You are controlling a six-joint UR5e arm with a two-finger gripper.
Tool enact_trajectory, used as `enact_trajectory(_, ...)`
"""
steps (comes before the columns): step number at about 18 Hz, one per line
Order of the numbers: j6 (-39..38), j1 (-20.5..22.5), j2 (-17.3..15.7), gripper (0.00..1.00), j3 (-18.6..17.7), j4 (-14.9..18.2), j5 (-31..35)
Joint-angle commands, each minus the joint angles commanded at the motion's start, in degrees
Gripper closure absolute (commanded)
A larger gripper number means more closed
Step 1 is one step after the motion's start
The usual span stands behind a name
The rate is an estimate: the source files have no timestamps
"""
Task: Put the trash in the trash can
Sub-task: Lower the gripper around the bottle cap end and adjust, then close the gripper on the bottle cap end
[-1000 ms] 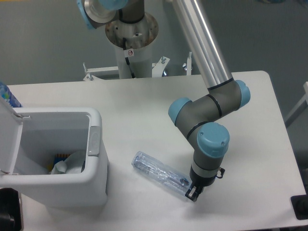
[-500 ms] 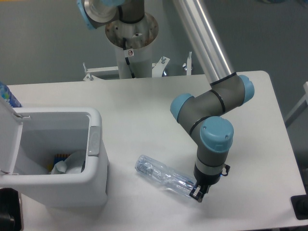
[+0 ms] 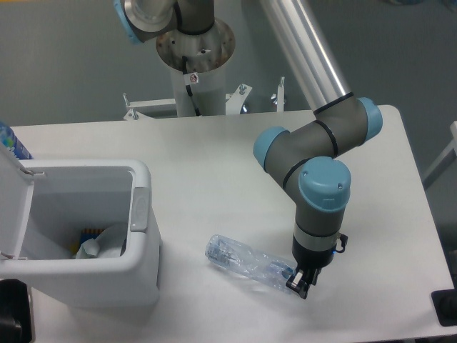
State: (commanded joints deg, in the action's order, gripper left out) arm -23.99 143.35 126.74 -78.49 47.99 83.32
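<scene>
A crushed clear plastic bottle (image 3: 246, 261) is held above the white table, front centre, with one end pointing left. My gripper (image 3: 300, 284) points down at the bottle's right end and is shut on it. The white trash can (image 3: 140, 209) stands at the left with its lid (image 3: 14, 207) swung open. Inside it a crumpled white tissue (image 3: 107, 241) rests on the bottom beside something blue.
The arm's base column (image 3: 193, 50) rises at the back centre. A blue-and-white object (image 3: 11, 143) pokes in at the left edge. Black items sit at the front left corner (image 3: 14, 314) and front right edge (image 3: 444, 307).
The gripper has risen, and the bottle has risen with it.
</scene>
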Motion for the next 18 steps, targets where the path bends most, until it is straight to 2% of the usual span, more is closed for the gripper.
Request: enact_trajectory(18, 0.0, -0.1, -3.0, 0.80, -0.2, 0.4, 0.0)
